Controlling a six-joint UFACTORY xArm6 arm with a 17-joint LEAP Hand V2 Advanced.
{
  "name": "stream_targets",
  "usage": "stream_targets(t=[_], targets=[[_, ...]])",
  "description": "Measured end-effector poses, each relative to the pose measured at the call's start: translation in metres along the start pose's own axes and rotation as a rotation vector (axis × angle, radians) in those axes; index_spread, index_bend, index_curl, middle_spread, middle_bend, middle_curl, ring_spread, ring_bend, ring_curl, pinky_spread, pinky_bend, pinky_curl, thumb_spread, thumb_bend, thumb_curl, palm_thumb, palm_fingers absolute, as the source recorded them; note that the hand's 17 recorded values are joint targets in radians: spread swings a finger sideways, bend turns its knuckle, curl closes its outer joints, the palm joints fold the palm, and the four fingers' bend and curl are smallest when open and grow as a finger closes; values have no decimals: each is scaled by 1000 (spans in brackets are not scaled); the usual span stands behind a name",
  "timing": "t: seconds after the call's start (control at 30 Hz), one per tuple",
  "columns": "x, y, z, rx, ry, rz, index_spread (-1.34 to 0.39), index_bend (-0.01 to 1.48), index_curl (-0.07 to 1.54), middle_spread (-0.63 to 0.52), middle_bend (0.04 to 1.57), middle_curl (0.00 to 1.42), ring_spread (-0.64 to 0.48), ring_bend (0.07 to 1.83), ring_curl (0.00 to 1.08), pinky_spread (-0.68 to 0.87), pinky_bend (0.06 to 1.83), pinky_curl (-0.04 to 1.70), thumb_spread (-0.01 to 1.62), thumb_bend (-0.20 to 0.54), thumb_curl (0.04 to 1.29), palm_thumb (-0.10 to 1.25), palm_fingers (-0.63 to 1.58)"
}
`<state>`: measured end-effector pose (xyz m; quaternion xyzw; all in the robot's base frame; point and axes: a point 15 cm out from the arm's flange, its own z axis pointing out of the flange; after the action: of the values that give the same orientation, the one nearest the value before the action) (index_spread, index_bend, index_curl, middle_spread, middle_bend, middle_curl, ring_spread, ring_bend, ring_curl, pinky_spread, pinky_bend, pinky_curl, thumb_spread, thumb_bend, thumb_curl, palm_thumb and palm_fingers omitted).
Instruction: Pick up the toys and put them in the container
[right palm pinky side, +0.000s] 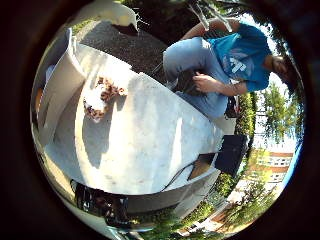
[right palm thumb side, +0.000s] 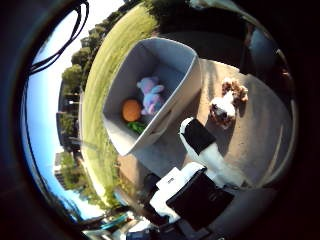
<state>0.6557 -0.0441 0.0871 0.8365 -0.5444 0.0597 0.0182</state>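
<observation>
A brown and white plush toy (right palm thumb side: 226, 104) lies on the grey table (right palm pinky side: 150, 150) just beside the grey container (right palm thumb side: 187, 80). Inside the container rest a purple plush (right palm thumb side: 151, 95), an orange ball (right palm thumb side: 131, 110) and a green item (right palm thumb side: 136, 127). Part of my hand (right palm thumb side: 200, 175) shows in the thumb side view, a white and black finger (right palm thumb side: 197, 136) reaching out straight toward the container's near wall. It holds nothing and stands apart from the brown and white toy, above the table.
A black box (right palm pinky side: 231, 152) and a brown board (right palm pinky side: 202, 165) lie at one end of the table. A person in a blue shirt (right palm pinky side: 235, 55) sits beyond the table's far edge. Grass, trees and buildings surround the table.
</observation>
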Motion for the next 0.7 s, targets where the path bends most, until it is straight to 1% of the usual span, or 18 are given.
stream_targets(t=[0.07, 0.2, 0.3, 0.43, 0.53, 0.7], targets=[[10, 4, 19, -9, 22, -44, -205, 223, 230, 25, 186, 413, 265, 539, 305, 442, 541, 410, 1111, -43, 340, 471, 177], [11, 7, 52, -20, 40, -90, -204, 197, 248, 16, 184, 396, 258, 509, 297, 439, 518, 388, 1091, -41, 320, 437, 207], [7, 13, 78, -43, 36, -106, -191, 174, 253, 8, 181, 384, 258, 492, 292, 452, 533, 377, 1073, -39, 309, 415, 235], [-13, 10, 111, -45, 34, -144, -169, 151, 247, 8, 196, 380, 275, 499, 293, 479, 561, 370, 1049, -35, 304, 411, 265], [-27, 9, 128, -59, 46, -183, -153, 148, 243, 16, 194, 381, 283, 503, 296, 496, 584, 366, 1026, -32, 304, 424, 269], [-39, 6, 140, -56, 45, -201, -140, 151, 240, 35, 184, 374, 286, 499, 298, 509, 615, 360, 1010, -33, 302, 430, 242]])
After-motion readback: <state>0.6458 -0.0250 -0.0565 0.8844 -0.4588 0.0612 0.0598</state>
